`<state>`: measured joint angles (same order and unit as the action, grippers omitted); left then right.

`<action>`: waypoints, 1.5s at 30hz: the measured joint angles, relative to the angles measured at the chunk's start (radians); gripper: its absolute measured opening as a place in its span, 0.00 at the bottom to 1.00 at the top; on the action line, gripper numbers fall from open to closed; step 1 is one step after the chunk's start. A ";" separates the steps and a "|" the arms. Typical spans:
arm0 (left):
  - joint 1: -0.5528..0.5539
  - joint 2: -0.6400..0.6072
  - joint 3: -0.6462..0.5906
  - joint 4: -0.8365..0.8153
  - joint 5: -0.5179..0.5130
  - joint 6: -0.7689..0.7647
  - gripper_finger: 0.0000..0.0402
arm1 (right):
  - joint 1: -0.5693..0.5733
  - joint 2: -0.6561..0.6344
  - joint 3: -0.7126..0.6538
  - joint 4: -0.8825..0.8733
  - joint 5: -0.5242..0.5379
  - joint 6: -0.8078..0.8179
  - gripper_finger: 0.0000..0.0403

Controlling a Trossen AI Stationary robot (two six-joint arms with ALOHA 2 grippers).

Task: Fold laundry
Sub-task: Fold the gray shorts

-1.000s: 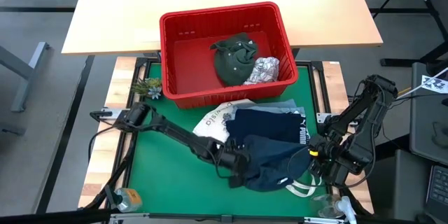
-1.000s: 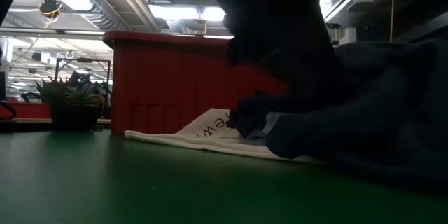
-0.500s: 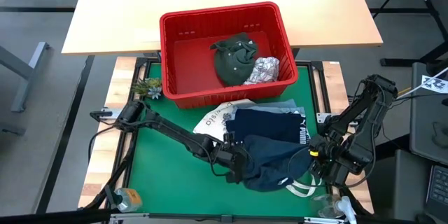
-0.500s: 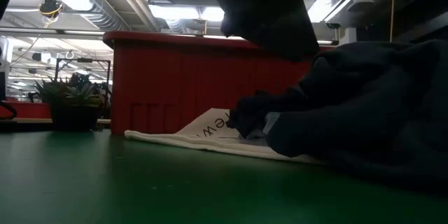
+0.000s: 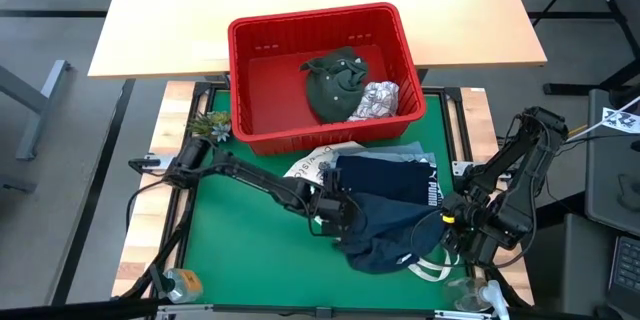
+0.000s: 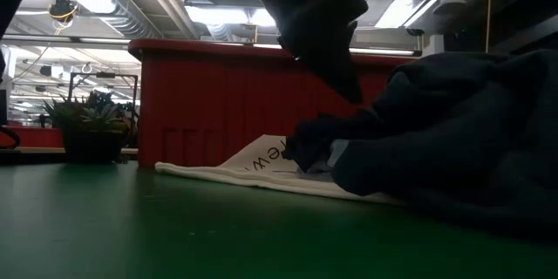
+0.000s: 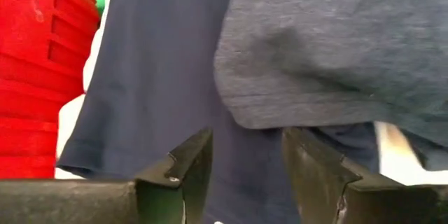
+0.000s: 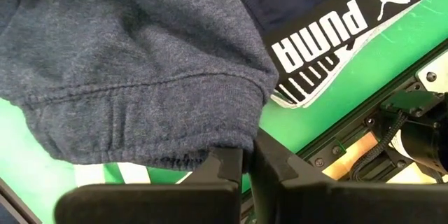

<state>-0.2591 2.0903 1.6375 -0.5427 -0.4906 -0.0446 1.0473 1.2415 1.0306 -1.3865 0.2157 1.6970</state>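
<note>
A heathered dark navy garment (image 5: 385,235) lies bunched at the green mat's near right, over a navy garment with white PUMA lettering (image 5: 390,175). My right gripper (image 8: 248,155) is shut on the dark navy garment's hem at the mat's right side (image 5: 447,232). My left gripper (image 7: 248,136) hovers open above the left part of the pile (image 5: 333,212), fingers slanting down, with nothing between them. An olive garment (image 5: 335,85) and a white printed one (image 5: 378,100) lie in the red basket (image 5: 235,70). My right gripper pinches the dark navy garment's thick stitched hem (image 8: 217,150) between its two shut fingers, at a corner of the hem. The fingers come from above, pointing steeply down. The cloth rises toward the hold, while the rest of the garment lies on the pile.
A white tote bag (image 5: 305,170) lies flat under the pile's far left corner, in front of the basket. A small potted plant (image 5: 208,125) stands at the mat's far left. Bare green mat (image 5: 250,250) stretches across the near left.
My left gripper has risen off the pile's near left edge and moved toward the basket, rolling about its own axis; its fingers stay open. The garments lie as before.
</note>
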 joint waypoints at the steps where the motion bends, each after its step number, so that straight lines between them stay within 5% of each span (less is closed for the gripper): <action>1: 0.004 0.000 0.000 -0.001 0.000 0.005 0.41 | 0.000 0.000 0.000 0.000 0.000 0.000 0.03; 38: 0.007 0.028 0.001 0.107 0.043 0.027 0.41 | 0.000 0.000 0.000 0.000 0.012 -0.001 0.03; 45: 0.010 0.027 0.001 0.154 0.046 0.082 0.35 | 0.000 0.000 0.000 0.000 0.012 -0.001 0.03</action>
<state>-0.2487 2.1178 1.6386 -0.3882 -0.4449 0.0372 1.0470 1.2415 1.0306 -1.3868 0.2279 1.6962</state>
